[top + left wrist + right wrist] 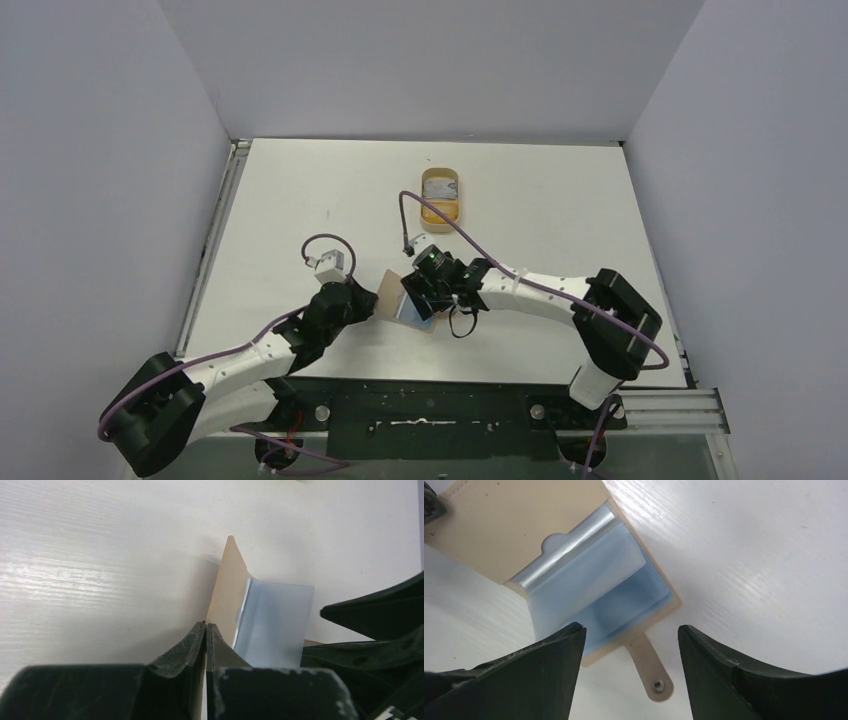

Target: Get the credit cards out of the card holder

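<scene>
The beige-tan card holder (392, 290) lies open on the white table between my two grippers. My left gripper (206, 626) is shut on the edge of its raised tan panel (227, 595); it also shows in the top view (372, 303). A light blue plastic pocket of the holder stands tilted up and also shows in the left wrist view (275, 625). My right gripper (630, 630) is open just above the holder's lower panel, its left finger (549, 655) at the pocket's edge. The strap tab (651, 672) lies between its fingers.
An oval tan dish (441, 211) with a raised rim stands at the back centre, a flat greyish thing lying in it. The right arm's purple cable (470, 240) loops over the table near the dish. White walls close in the table on three sides.
</scene>
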You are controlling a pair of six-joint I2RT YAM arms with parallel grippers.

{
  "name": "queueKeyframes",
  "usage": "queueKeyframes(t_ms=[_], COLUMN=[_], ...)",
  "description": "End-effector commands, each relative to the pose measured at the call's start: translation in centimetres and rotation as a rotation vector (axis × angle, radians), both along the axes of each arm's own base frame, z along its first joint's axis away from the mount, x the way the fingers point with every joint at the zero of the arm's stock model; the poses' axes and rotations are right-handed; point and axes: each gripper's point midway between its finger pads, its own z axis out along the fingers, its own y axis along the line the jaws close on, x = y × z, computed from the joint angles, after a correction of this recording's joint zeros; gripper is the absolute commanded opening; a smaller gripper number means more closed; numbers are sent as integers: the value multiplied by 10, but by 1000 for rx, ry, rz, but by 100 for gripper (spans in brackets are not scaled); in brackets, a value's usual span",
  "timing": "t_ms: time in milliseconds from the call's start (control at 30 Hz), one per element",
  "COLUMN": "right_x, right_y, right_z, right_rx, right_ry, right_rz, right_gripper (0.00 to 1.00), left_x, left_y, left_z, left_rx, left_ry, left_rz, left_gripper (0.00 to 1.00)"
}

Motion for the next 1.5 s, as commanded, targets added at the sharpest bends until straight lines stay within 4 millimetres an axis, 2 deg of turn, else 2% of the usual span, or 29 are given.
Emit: queueKeyframes(t_ms=[0,200,367,500,633,767,933,1100,1133,1167,1333,1467], right_x=[4,-2,2,11,30,35,35,41,44,46,53,54], right_y=[-18,-45,-58,-52,-51,-34,5,40,46,52,84,93], right_z=[29,40,73,101,117,124,112,104,96,100,77,60], right_rx=[-25,-83,-36,128,388,588,687,883,908,960,1125,1182], right_ry=[-79,-100,-181,-215,-175,-98,31,104,130,146,322,387], right_rz=[-33,-78,-139,-176,-289,-256,-231,-202,-201,-183,-169,-209], right_gripper=[70,71,78,99,100,100,100,100,100,100,100,100], left_x=[11,10,8,6,4,4,6,8,8,8,8,6], left_y=[5,9,18,29,33,30,20,10,9,8,7,8], left_z=[15,12,3,-12,-23,-30,-35,-36,-36,-37,-46,-53], left_rx=[-10,-3,14,27,30,11,-43,-92,-91,-87,-71,-61], left_ry=[-50,-39,-12,28,55,72,90,88,91,95,122,137], left_rz=[51,70,117,188,225,238,234,210,205,202,204,209], left_gripper=[0,0,0,0,0,0,0,0,0,0,0,0])
